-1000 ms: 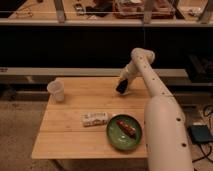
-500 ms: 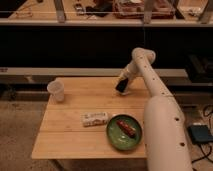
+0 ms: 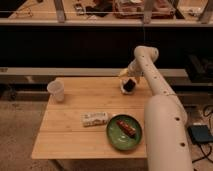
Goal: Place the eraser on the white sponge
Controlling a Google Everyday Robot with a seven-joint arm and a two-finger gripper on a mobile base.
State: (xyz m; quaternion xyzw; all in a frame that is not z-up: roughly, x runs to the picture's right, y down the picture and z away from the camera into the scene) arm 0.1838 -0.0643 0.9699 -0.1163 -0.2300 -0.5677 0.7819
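My gripper (image 3: 129,84) hangs low over the far right part of the wooden table (image 3: 75,135), at the end of the white arm that reaches down from the right. It is shut on the eraser (image 3: 130,86), a small black slab held at a tilt just above the tabletop. The white sponge (image 3: 123,88) shows only as a small pale patch right by the eraser's left edge. The gripper and eraser hide the rest of it. Whether the eraser touches the sponge I cannot tell.
A translucent plastic cup (image 3: 56,90) stands at the table's far left. A long white printed packet (image 3: 95,118) lies near the middle front. Right of the packet, a green plate (image 3: 116,136) holds a reddish-brown sausage-like item (image 3: 126,127). My arm's white body covers the table's right edge.
The gripper with the eraser has shifted slightly to the right at about the same height. The cup, packet and plate have not moved.
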